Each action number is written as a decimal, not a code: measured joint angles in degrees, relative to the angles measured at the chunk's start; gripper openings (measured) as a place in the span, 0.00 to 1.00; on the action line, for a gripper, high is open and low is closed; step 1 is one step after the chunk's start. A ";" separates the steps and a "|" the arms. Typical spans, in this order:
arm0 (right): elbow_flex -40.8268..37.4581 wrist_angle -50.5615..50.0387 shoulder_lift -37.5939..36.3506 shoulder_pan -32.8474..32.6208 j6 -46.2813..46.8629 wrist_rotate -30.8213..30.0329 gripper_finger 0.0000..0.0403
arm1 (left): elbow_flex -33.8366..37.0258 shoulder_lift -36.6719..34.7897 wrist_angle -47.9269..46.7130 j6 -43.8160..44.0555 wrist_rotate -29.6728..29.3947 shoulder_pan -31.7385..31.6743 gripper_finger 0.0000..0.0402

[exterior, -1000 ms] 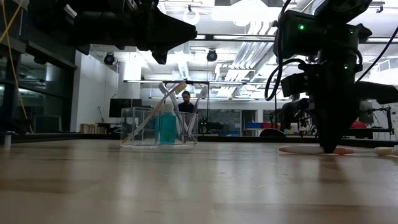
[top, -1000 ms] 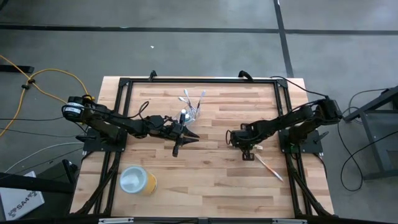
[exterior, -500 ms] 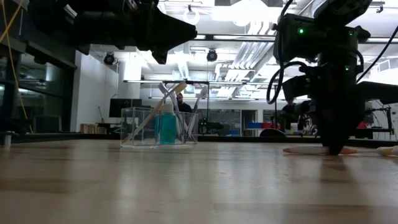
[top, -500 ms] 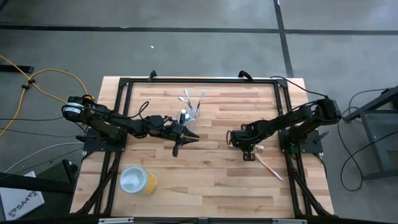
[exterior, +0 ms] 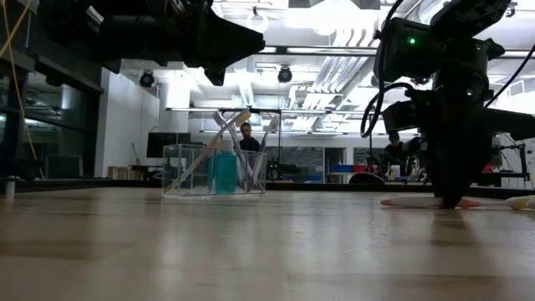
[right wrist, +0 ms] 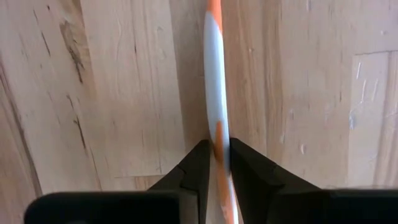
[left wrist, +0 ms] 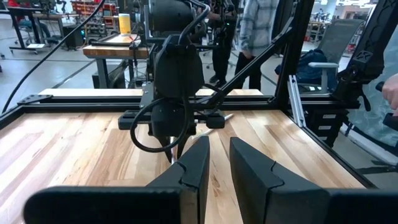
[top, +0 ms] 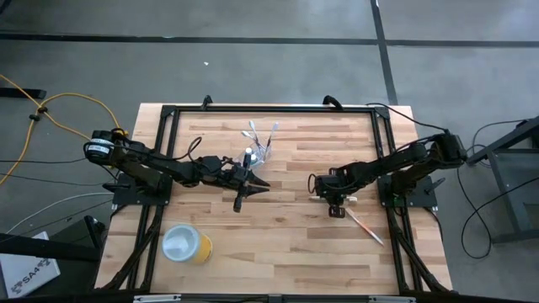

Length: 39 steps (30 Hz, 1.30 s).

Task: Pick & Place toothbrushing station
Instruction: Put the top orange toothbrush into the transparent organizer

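A clear cup [top: 263, 152] [exterior: 214, 171] stands at the table's far middle. It holds several toothbrushes and a blue tube [exterior: 223, 171]. An orange-and-white toothbrush [right wrist: 215, 81] [exterior: 410, 201] lies flat on the table at the right. My right gripper [right wrist: 219, 163] [top: 333, 200] points down over it, open, one finger on each side of its handle. My left gripper [left wrist: 219, 155] [top: 259, 185] hangs level above the table just near of the cup, open with nothing between its fingers. My right gripper comes from above with its fingers [right wrist: 198, 163] along both sides of the toothbrush's handle [right wrist: 219, 134], at an orange stretch. The handle nearly fills the gap. I cannot tell whether the fingers touch it. The toothbrush lies flat on the wood.
A second toothbrush [top: 366, 225] lies on the table nearer the right front. A yellow cup with a pale top [top: 187, 244] stands at the near left. A black frame [top: 269, 109] runs around the table's edges. People stand in the room beyond.
My right gripper has turned a little about its downward line while staying over the orange-and-white toothbrush. The toothbrush still lies flat on the table.
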<state>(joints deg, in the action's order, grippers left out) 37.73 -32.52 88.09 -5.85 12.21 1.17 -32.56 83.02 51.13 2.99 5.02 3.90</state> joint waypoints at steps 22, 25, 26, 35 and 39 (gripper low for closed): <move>-0.47 -1.87 -2.54 -0.04 1.53 -0.10 0.14 | 0.00 0.00 -0.07 0.01 -0.24 0.02 0.15; -0.49 -1.92 -2.56 -0.04 1.75 -0.32 0.14 | 0.00 0.00 -0.07 0.01 -0.24 0.00 0.15; -0.49 -1.92 -2.56 -0.07 1.74 -0.37 0.14 | 0.00 0.00 -0.07 0.01 -0.24 0.00 0.15; -0.49 -2.00 -2.62 -0.07 2.18 -0.61 0.14 | 0.00 0.00 -0.09 0.01 -0.22 0.00 0.15; -0.49 -2.77 -2.62 -0.07 2.57 -0.74 0.14 | 0.00 0.00 -0.09 0.01 -0.20 0.00 0.15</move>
<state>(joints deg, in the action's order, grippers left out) 37.23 -35.29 85.47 -5.91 14.77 0.43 -32.56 83.02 51.05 3.00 4.82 3.91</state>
